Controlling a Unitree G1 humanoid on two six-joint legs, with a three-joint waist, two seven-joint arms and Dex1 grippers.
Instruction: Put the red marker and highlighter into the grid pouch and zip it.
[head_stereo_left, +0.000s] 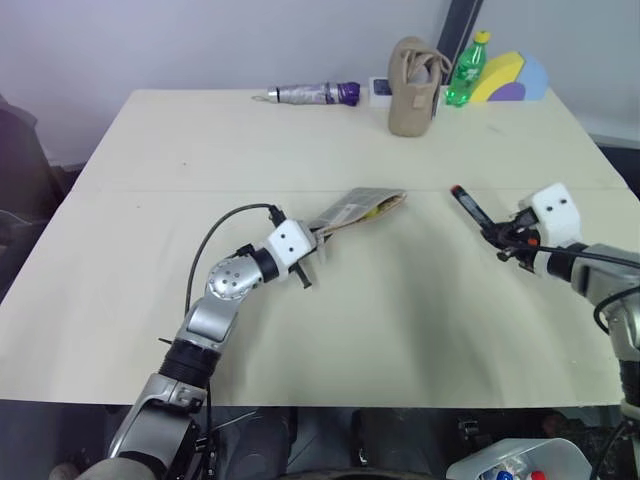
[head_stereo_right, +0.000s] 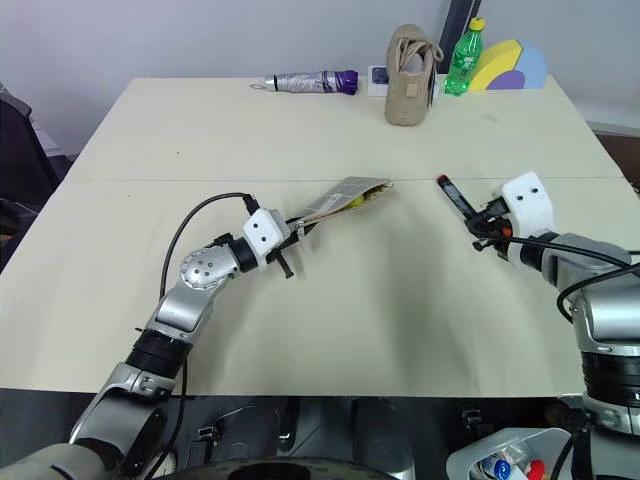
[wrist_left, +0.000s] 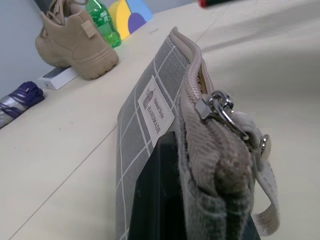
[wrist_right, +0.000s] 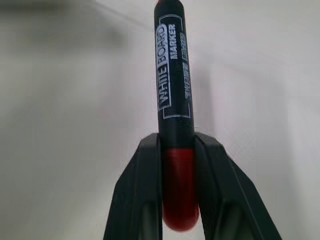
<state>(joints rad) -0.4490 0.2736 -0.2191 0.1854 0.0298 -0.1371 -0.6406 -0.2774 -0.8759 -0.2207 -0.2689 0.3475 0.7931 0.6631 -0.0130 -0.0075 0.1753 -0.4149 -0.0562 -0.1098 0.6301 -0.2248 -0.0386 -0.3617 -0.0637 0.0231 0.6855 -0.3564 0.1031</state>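
Note:
My left gripper (head_stereo_left: 318, 236) is shut on one end of the grey grid pouch (head_stereo_left: 356, 207), holding it off the table at mid-table. The left wrist view shows the pouch's white label and its zipper pull (wrist_left: 220, 107) by the gripper, with the zipper open beyond it. A bit of the yellow highlighter (head_stereo_left: 384, 208) shows inside the pouch's far open end. To the right, my right gripper (head_stereo_left: 495, 236) is shut on the red marker (head_stereo_left: 468, 205), which points up and toward the pouch. In the right wrist view both fingers (wrist_right: 140, 190) clamp the marker (wrist_right: 174, 90) near its red end.
Along the table's far edge stand an upright beige boot (head_stereo_left: 413, 85), a green bottle (head_stereo_left: 467, 68), a folded umbrella (head_stereo_left: 315, 94), a small white box (head_stereo_left: 380, 88) and a yellow, blue and purple shape (head_stereo_left: 510, 78). A bin (head_stereo_left: 515, 462) sits below the table's front right corner.

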